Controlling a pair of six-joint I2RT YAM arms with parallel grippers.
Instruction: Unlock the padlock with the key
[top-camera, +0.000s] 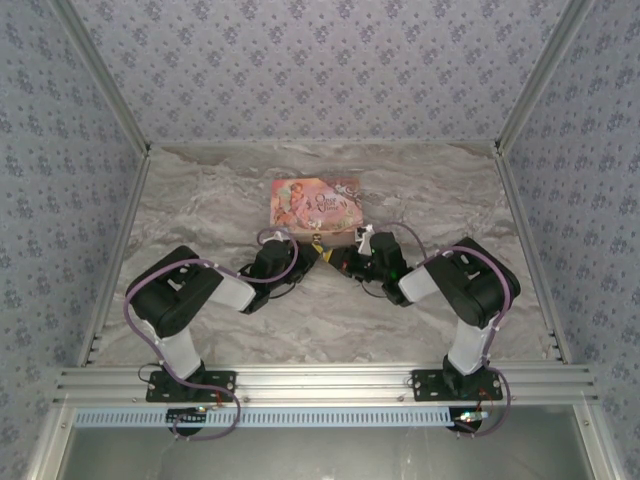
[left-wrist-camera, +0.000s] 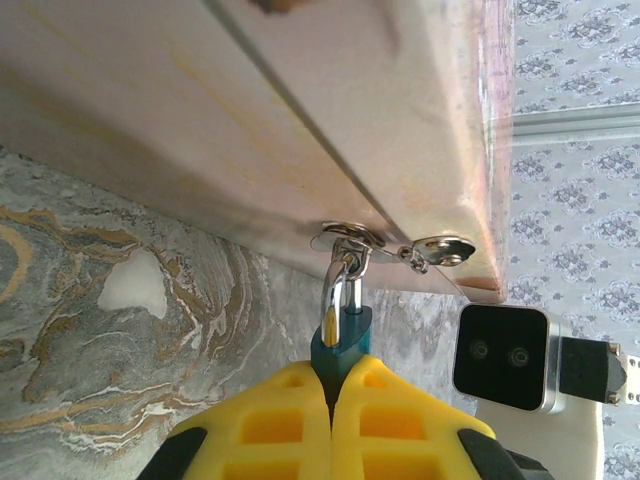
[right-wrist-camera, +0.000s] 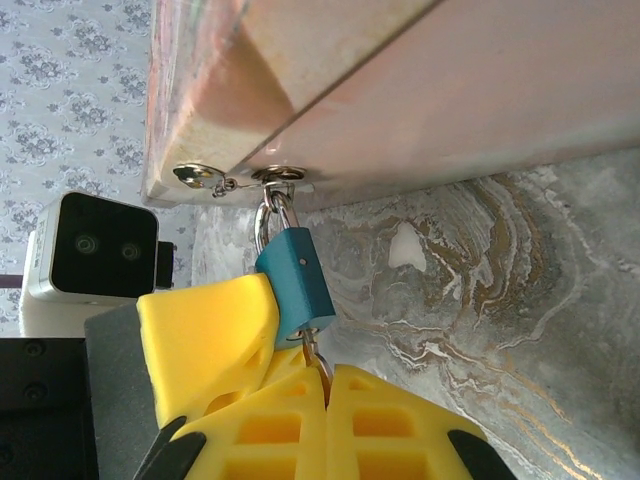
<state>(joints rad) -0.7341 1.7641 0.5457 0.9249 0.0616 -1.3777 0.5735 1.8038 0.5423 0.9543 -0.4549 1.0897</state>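
The small blue padlock (right-wrist-camera: 297, 280) hangs by its thin metal shackle (left-wrist-camera: 342, 290) from the clasp on the front of the pink tin (top-camera: 315, 203). My left gripper (left-wrist-camera: 333, 375) is shut on the padlock's body (left-wrist-camera: 340, 345); its yellow finger (right-wrist-camera: 210, 335) presses the lock's side in the right wrist view. The key (right-wrist-camera: 316, 352) sits in the keyhole at the lock's lower end. My right gripper (right-wrist-camera: 327, 375) is shut on the key's head. From above, the left gripper (top-camera: 312, 250) and the right gripper (top-camera: 345, 258) meet just in front of the tin.
The pink tin's flat side (left-wrist-camera: 300, 110) looms close above both wrists. The marble tabletop (top-camera: 200, 200) lies around it, bounded by metal rails (top-camera: 120, 240) and patterned walls. The right arm's wrist camera (left-wrist-camera: 503, 355) sits just right of the padlock.
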